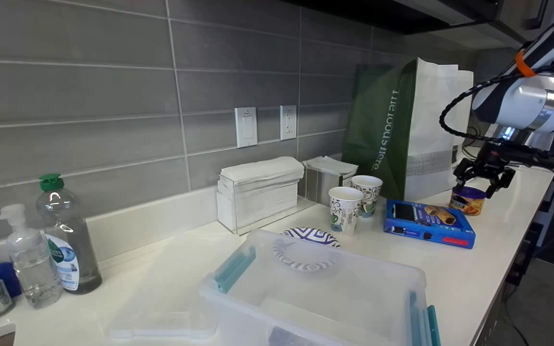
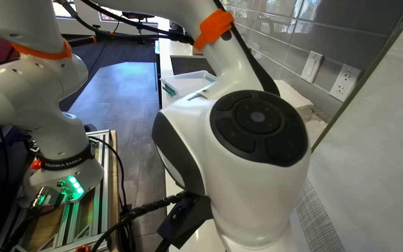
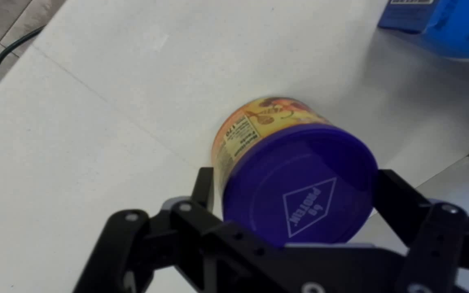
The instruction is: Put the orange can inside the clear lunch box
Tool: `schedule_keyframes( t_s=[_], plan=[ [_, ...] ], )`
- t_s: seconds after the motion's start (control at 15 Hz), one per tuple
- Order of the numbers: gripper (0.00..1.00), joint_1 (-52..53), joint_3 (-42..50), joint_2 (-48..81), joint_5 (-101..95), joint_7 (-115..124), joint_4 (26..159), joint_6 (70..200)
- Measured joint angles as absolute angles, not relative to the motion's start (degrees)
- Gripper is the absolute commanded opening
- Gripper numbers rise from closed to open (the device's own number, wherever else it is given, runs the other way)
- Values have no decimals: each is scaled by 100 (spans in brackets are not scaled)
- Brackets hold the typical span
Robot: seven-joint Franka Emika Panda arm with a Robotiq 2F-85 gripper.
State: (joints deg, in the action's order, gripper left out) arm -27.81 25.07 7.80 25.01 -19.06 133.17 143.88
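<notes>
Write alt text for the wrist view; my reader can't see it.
A round orange can with a purple lid printed "6g PROTEIN" stands between the two black fingers of the open gripper, on a white countertop. A blue box is cut off at upper right; a dark cable shows beyond the countertop's edge at upper left.

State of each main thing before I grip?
Squat orange can: upright, purple lid on
Black two-fingered claw: open, astride the can
Clear plastic lunch box: open
Clear plastic lid: off, lying flat
Blue rectangular packet: lying flat
Patterned paper cups: upright
Green-and-white paper bag: standing
Clear green-capped bottle: upright
Clear pump bottle: upright
</notes>
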Motion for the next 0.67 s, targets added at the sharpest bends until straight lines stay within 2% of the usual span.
schedule_keyframes(
  t_s=[0.67],
  plan=[
    [100, -2773, 2416, 686, 2269, -1909, 13317, 14338]
  ],
)
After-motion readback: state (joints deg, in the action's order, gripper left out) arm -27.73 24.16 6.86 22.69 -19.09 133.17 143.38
